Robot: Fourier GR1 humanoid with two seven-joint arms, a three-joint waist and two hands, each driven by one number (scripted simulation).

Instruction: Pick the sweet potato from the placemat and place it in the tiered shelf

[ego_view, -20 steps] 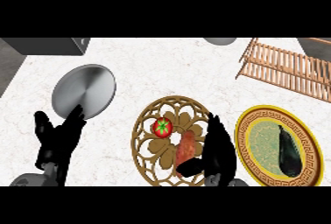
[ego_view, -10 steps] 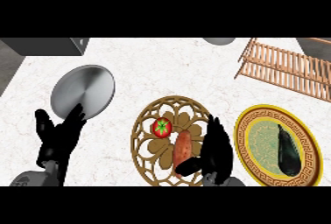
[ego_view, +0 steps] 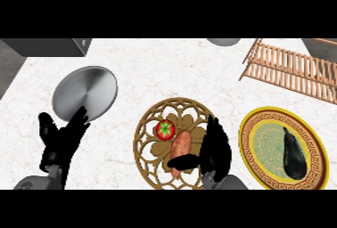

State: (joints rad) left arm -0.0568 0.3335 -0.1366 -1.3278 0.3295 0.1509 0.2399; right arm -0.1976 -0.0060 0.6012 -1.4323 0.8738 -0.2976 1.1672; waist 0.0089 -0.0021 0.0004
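The orange-brown sweet potato [ego_view: 180, 143] lies on a round woven tan placemat [ego_view: 145, 151] at the centre front, just below a red tomato [ego_view: 164, 129]. My right hand [ego_view: 216, 153] stands open against the potato's right side. Its fingers point up along the mat, and its thumb [ego_view: 185, 161] reaches left across the potato's lower end, hiding it. The potato still rests on the mat. The wooden tiered shelf [ego_view: 289, 71] stands at the back right. My left hand [ego_view: 59, 144] rests open at the front left, fingers up.
A yellow patterned plate [ego_view: 253, 124] holding a dark eggplant [ego_view: 294, 153] sits right of my right hand. A round metal plate [ego_view: 85, 91] lies at the left. A dark grey block [ego_view: 46, 46] and a grey bowl [ego_view: 223, 41] line the back edge.
My right hand has shifted left onto the placemat, closing in on the sweet potato, and its thumb now crosses the potato's lower end. The left hand has barely moved.
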